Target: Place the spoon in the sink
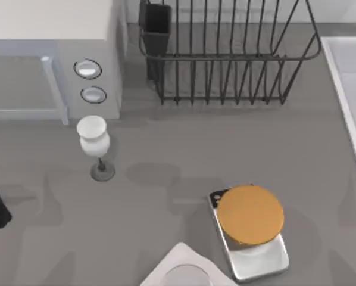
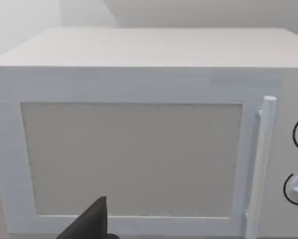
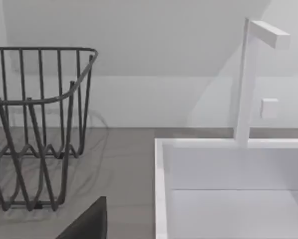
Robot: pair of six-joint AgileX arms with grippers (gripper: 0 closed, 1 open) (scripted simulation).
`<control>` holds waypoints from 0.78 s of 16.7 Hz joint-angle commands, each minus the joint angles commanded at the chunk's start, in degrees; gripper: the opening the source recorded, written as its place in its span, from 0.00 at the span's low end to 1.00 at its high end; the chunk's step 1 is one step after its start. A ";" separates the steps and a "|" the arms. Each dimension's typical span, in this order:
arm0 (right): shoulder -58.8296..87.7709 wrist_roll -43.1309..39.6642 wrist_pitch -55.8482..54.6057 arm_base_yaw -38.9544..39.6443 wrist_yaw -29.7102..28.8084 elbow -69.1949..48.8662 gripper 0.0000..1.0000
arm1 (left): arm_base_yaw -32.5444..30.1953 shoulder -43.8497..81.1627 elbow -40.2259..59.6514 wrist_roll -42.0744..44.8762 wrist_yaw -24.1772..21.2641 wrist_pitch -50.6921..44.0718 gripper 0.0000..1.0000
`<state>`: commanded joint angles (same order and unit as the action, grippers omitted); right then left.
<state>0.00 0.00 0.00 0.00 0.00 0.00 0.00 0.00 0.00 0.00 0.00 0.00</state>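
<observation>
**Top view: sink at the table's right edge**

The sink [image 1: 344,77] lay along the right side, beside the wire rack [image 1: 225,59]. The left gripper [image 2: 89,224] faced the microwave [image 2: 134,149]; the right gripper [image 3: 86,221] faced the basin. I cannot tell either's jaw state.

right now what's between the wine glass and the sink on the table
In the top view, mostly bare grey tabletop lies between the white wine glass and the sink; the wire rack stands farther back.

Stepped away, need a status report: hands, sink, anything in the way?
Left hand parked facing the microwave. Right hand low, facing the sink beside the wire rack. Nothing between it and the sink.
</observation>
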 joint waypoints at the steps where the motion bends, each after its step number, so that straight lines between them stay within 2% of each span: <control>1: 0.00 0.00 0.00 0.00 0.00 0.00 1.00 | 0.00 0.00 0.00 0.00 0.00 0.00 1.00; 4: 1.95 -1.71 1.92 -1.11 -0.06 -1.70 1.00 | 0.00 0.00 0.00 0.00 0.00 0.00 1.00; 7: 9.30 -7.41 8.63 -4.56 -0.05 -7.35 1.00 | 0.00 0.00 0.00 0.00 0.00 0.00 1.00; 13: 38.19 -24.85 30.20 -14.96 0.19 -24.14 1.00 | 0.00 0.00 0.00 0.00 0.00 0.00 1.00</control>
<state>38.19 -24.85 30.20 -14.96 0.19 -24.14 0.00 0.00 0.00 0.00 0.00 0.00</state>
